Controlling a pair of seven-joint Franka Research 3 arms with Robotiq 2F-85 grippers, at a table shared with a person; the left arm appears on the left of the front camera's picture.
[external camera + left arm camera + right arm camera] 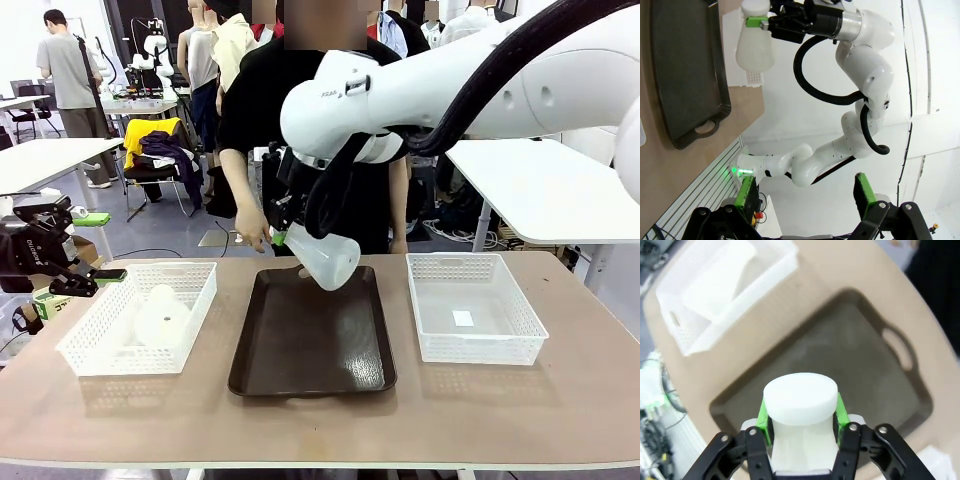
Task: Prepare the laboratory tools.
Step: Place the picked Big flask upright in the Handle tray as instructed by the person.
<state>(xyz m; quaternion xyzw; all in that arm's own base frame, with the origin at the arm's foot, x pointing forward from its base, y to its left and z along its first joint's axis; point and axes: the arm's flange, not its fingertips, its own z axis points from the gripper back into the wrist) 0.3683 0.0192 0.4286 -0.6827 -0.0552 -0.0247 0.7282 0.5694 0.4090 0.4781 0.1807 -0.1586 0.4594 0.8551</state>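
At far left, beyond the worktop edge: left gripper, fingers spread wide apart, nothing between them, green pads bare in the left wrist view.

Just right of it, on the worktop: left basket, white lattice. Inside, first flask, whitish and translucent, lying on its side within the basket walls.

At centre, beside the left basket without touching it: dark brown tray, long side running away from the robot, handle cut-out at the far short end, glossy surface.

Above the far part of the tray: second flask, held in the air, tilted, wide base down toward the right, neck up toward the left. Clamped on the neck: right gripper, one green pad on each side, just below the neck's rim in the right wrist view.

Just behind the tray's far left corner: person's hand, close to the second flask, contact not discernible.

At right, apart from the tray: right basket, white lattice, small white label on its floor.
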